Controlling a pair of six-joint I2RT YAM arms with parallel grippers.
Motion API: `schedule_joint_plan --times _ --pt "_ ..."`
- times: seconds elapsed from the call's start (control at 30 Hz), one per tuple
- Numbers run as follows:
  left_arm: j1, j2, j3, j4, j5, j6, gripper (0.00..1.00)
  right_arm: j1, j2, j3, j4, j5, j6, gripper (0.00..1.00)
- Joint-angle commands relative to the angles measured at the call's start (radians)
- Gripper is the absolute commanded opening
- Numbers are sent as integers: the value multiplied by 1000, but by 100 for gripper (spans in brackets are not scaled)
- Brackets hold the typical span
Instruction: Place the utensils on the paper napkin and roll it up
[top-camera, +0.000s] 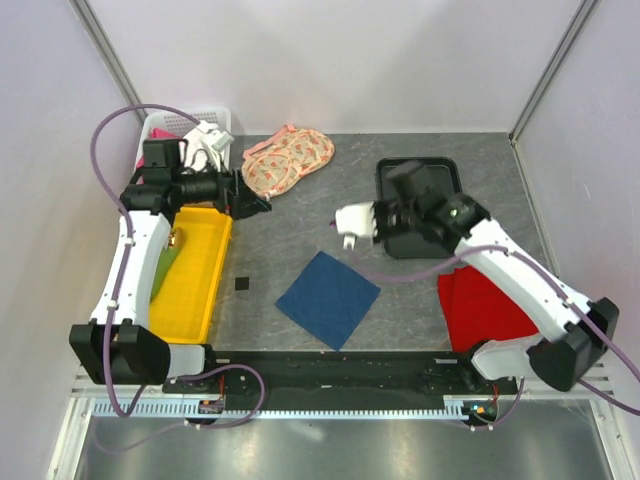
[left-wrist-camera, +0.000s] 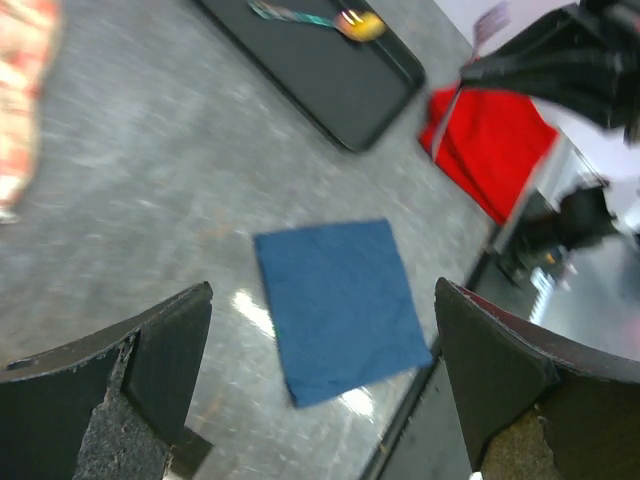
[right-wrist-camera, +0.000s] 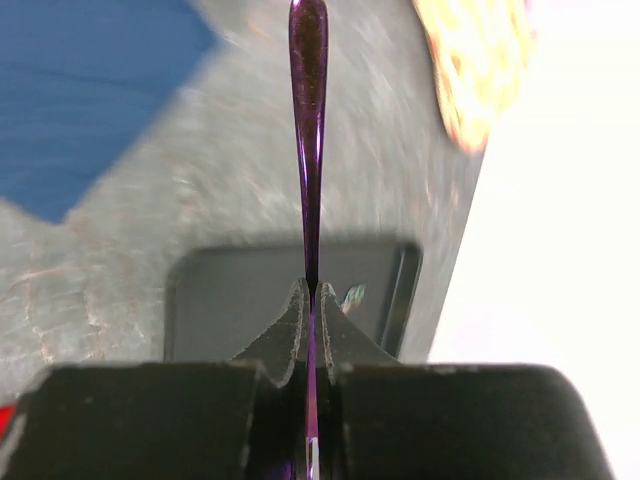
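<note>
Paper napkin (top-camera: 328, 298) lies flat on the table near the arm bases, one corner pointing toward them. No cutlery is on it yet. The red cloth (top-camera: 485, 305) lies to its right, apart from it.

Beyond the napkin, the right gripper (right-wrist-camera: 310, 290) hangs by the left side of the black tray (top-camera: 418, 205). Its jaws are pressed together on the thin dark handle of one utensil (right-wrist-camera: 308, 120), which projects straight out past the fingertips. The left gripper (left-wrist-camera: 322, 288) is spread wide and holds nothing. It hovers by the far end of the yellow tray (top-camera: 195, 280), facing the napkin. A second utensil (left-wrist-camera: 345, 22) with a gold head lies in the black tray.

Expect these faults:
- The pinch is on a narrow handle, so the piece may pivot or slip while you carry it.
- A high or off-centre release may bounce it off the sheet or leave it across an edge.
- Descending too far may drag and crumple the thin sheet.

The held utensil's head is hidden, so you cannot tell its type. The right arm covers part of the black tray from above, and the left wrist view is blurred, so you cannot count the pieces there.
</note>
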Motion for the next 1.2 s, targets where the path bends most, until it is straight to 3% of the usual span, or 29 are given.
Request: schedule_joint_plan --times 0.0,0.17,0.5,0.6,0.77,0.8,0.83,0.9,0.93,0.97,1.0,1.03,1.1,1.17 --pt "-125 4 -41 -108 107 127 98 216 -119 -121 9 104 -197 0" --pt "-316 21 -129 -122 90 127 95 440 -153 -193 41 213 -226 0" --pt "-478 30 -299 -36 139 45 88 537 -101 -192 90 292 -236 0" --pt "-514 27 -322 -3 137 14 80 558 -85 -188 90 306 -243 0" --pt "-561 44 -361 47 101 -26 58 571 -73 -185 93 324 -248 0" --pt "-564 45 -370 80 108 -49 50 572 -75 -187 96 329 -248 0" --pt "-564 44 -379 96 117 -60 27 574 -78 -190 101 332 -246 0" --pt "-564 32 -410 164 122 -110 7 577 -81 -199 125 350 -233 0" --pt "-566 21 -424 198 123 -121 2 580 -85 -202 141 358 -214 0" --pt "-566 -17 -456 236 122 -161 2 580 -87 -205 179 370 -194 12" --pt "-563 -43 -477 329 108 -219 2 580 -92 -205 204 402 -136 30" --pt "-564 -68 -521 376 99 -250 2 581 -105 -204 224 414 -106 61" --pt "-563 -150 -568 471 58 -343 2 580 -127 -193 270 453 21 76" --pt "-563 -200 -630 583 24 -397 2 578 -171 -181 277 465 126 81"
